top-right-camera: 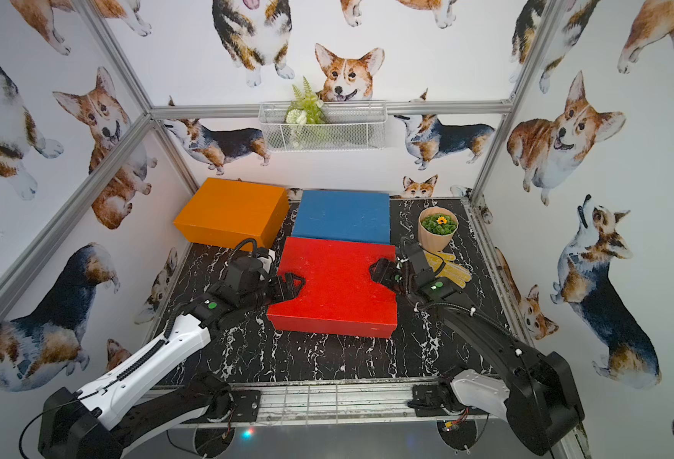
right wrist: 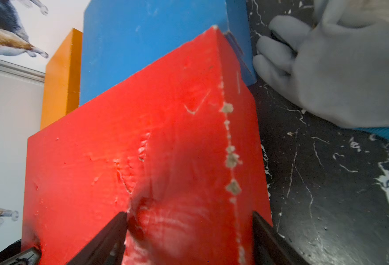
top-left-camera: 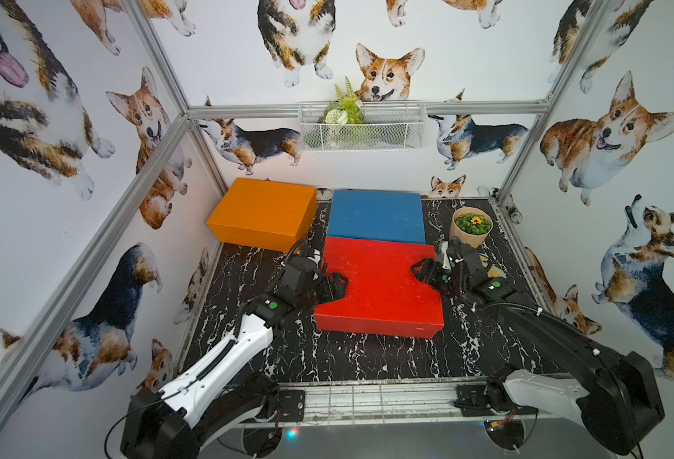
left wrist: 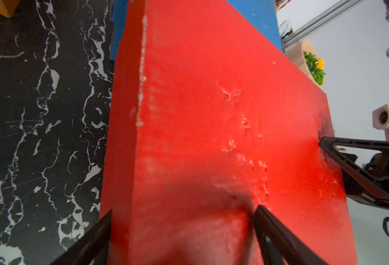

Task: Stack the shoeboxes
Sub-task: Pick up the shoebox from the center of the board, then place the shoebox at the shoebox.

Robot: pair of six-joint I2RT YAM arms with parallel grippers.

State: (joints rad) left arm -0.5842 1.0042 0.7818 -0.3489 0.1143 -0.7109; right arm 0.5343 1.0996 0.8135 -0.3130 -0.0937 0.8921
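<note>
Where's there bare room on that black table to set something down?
Free: the table between the red box and the near edge, and a patch in front of the orange box. Crowded: back and right, blue box, flower pot, gloves.

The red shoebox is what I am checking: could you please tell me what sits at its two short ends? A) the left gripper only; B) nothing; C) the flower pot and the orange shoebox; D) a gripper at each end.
D: in a top view the left gripper reaches over one short end of the red shoebox and the right gripper over the opposite end. Each wrist view shows its jaws astride the box's edge.
</note>
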